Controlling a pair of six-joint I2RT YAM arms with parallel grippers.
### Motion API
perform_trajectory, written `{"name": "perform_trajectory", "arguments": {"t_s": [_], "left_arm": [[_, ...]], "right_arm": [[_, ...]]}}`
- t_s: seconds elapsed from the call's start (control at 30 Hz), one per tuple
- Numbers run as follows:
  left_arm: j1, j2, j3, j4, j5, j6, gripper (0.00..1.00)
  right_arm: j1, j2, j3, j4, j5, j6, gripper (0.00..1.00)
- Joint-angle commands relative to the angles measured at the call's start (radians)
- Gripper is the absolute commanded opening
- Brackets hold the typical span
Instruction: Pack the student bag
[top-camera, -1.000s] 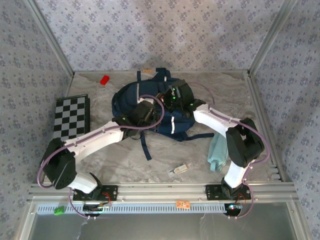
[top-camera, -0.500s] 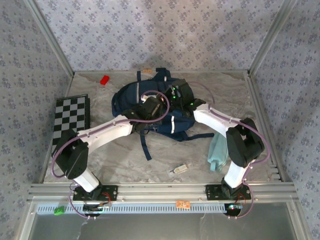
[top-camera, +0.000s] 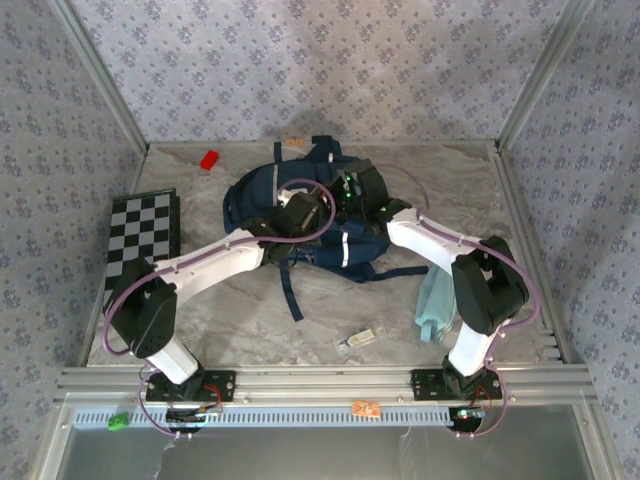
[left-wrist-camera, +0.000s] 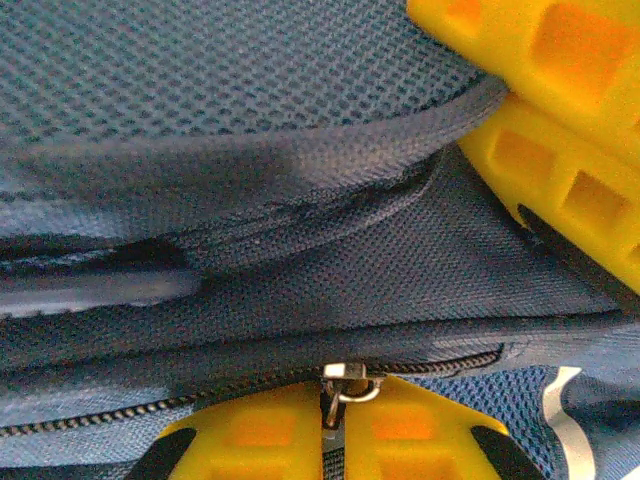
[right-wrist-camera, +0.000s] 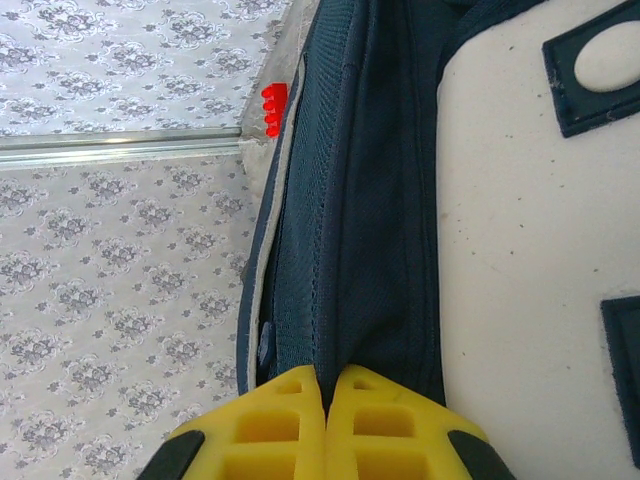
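Note:
The student bag (top-camera: 250, 196), navy with white patches, lies at the back middle of the table. Both arms reach onto its top. My left gripper (top-camera: 300, 212) is shut on the bag's zipper pull; in the left wrist view its yellow fingertips (left-wrist-camera: 262, 428) pinch the strap of the pull just below the metal slider (left-wrist-camera: 346, 374), with the zipper teeth running off to the left. My right gripper (top-camera: 346, 190) is shut on a fold of the bag's navy fabric (right-wrist-camera: 360, 250), beside a white patch (right-wrist-camera: 520, 250). The right gripper's yellow fingers (left-wrist-camera: 560, 110) show at the upper right of the left wrist view.
A black-and-white checkerboard (top-camera: 143, 234) lies at the left. A red block (top-camera: 209, 159) sits at the back left by the wall. A teal cloth (top-camera: 436, 300) lies beside the right arm, and a small clear object (top-camera: 357, 339) lies near the front middle.
The left arm has swung forward onto the bag and its jaws have closed on the zipper pull. The right arm has held still on the fabric.

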Motion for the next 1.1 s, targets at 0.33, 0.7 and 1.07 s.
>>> {"name": "perform_trajectory", "arguments": {"t_s": [0.33, 0.7, 1.07], "left_arm": [[0.113, -0.150, -0.074, -0.137, 0.139, 0.077, 0.00], [0.165, -0.150, -0.098, -0.096, 0.110, 0.287, 0.02], [0.165, -0.040, -0.081, 0.084, 0.179, 0.257, 0.29]], "right_arm": [[-0.045, -0.095, -0.010, 0.094, 0.001, -0.046, 0.00], [-0.036, -0.097, 0.014, 0.051, -0.011, -0.087, 0.00], [-0.017, -0.069, 0.040, 0.047, -0.023, -0.095, 0.00]]}}
